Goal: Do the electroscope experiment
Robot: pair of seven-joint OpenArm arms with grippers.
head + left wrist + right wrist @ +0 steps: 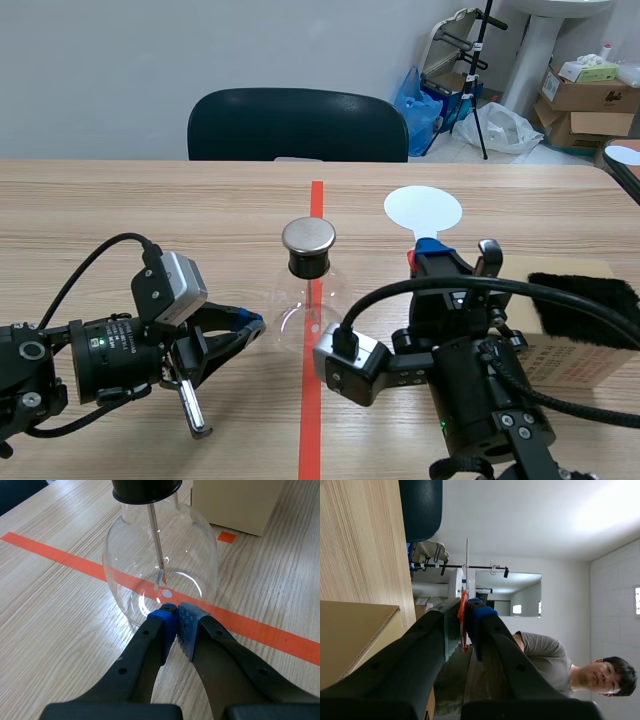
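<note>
The electroscope is a clear glass flask with a black stopper and a round metal cap, standing on the red tape line. Its thin rod and small leaves hang inside the flask. My left gripper is shut on nothing, and its blue pads rest just at the flask's base. My right gripper points about level, right of the flask, shut on the red handle of a flat white disc paddle. In the right wrist view the disc shows edge-on beyond my gripper.
A cardboard box with a black fur cloth on top stands right of my right arm; the left wrist view shows the box behind the flask. A dark chair stands across the table. A person appears past my right gripper.
</note>
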